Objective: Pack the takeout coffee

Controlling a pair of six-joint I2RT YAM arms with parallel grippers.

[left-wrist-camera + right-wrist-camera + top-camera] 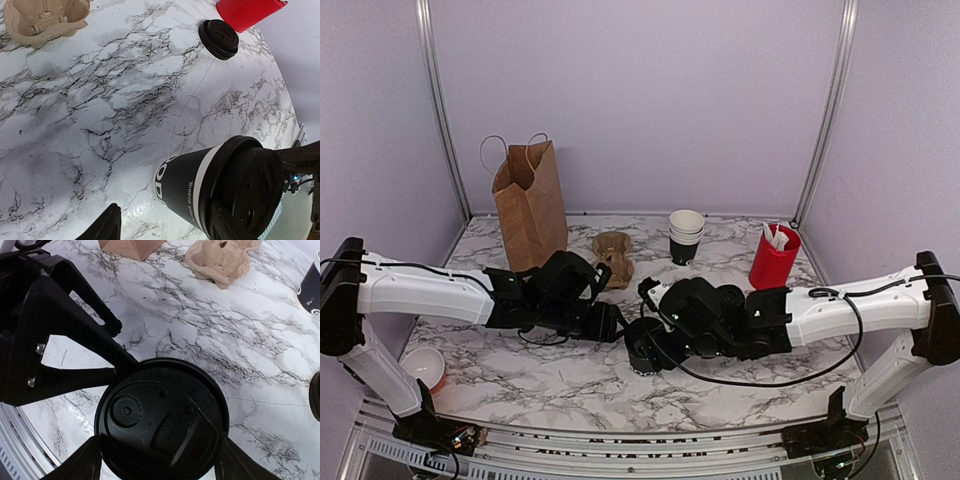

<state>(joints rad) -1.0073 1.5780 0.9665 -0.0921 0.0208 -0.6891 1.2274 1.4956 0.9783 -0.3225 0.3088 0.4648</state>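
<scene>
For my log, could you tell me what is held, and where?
The right gripper seemingly clamps the takeout coffee at its lid's rim; the left gripper holds nothing.

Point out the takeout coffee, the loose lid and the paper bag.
takeout coffee (161, 422): right wrist view, middle of its black lid.
loose lid (218, 38): left wrist view, centre of its top face.
paper bag (532, 215): top external view, its front panel.

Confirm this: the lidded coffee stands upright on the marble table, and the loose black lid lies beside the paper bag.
The loose black lid lies beside the red cup, not the paper bag, as the left wrist view shows. The lidded coffee does stand upright on the marble table.
</scene>
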